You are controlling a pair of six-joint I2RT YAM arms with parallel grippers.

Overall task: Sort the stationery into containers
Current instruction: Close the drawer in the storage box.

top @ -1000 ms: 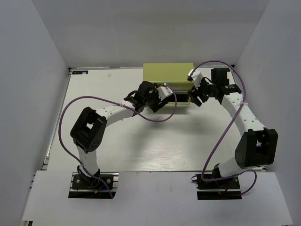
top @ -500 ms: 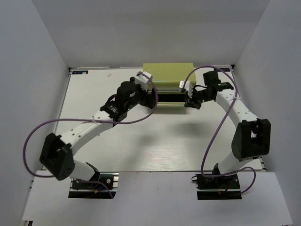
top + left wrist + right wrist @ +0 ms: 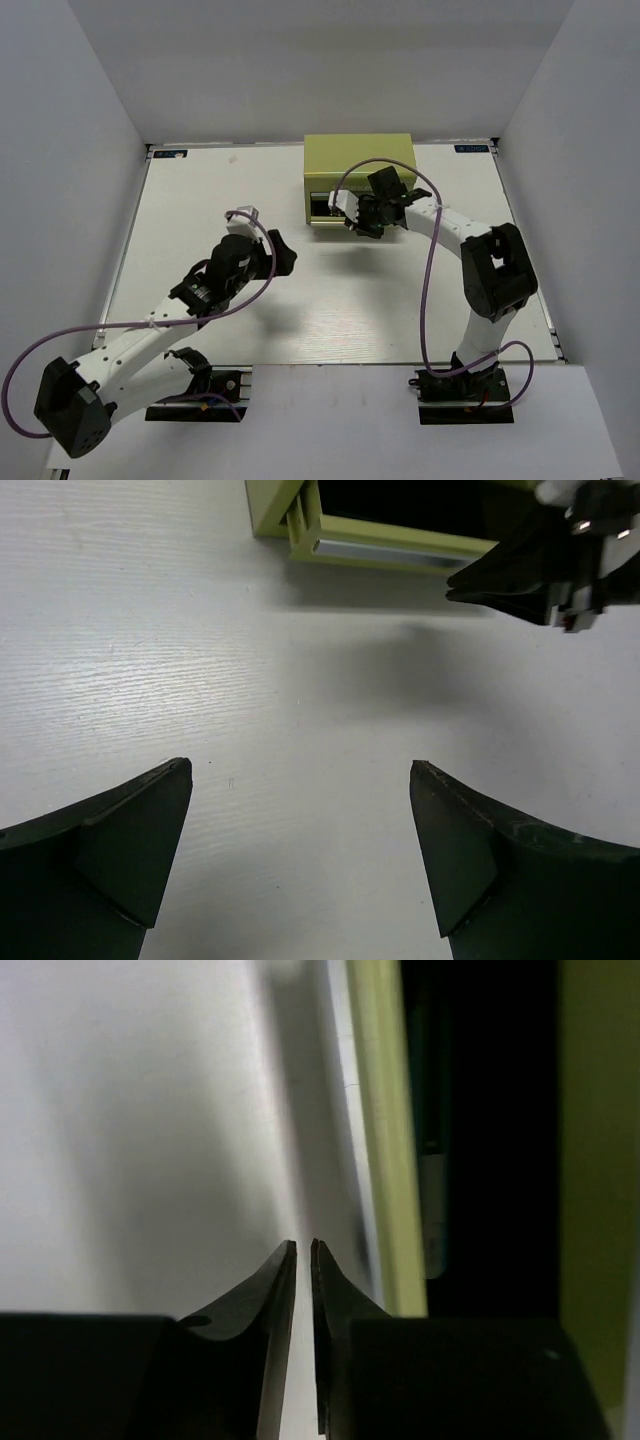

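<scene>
Plainly, right gripper (image 3: 303, 1258) fingertips nearly pressed together, hairline slit between, nothing pinched. Tips sit just near of open drawer (image 3: 385, 1130) front lip; contact cannot be told. Inside dark drawer: slim pen (image 3: 431, 1210) lying along lip, pale section showing, colour hard to tell; other pens not made out. Drawer juts from yellow-green chest (image 3: 358, 158) at far side of table (image 3: 200, 660). Left gripper (image 3: 300, 770) fingers (image 3: 110, 840) spread wide, holding nothing, over tabletop, near and left of chest.

No legible txt, blue corner stickers (image 3: 172, 153) too small to read, nothing readable on chest (image 3: 358, 155).
</scene>
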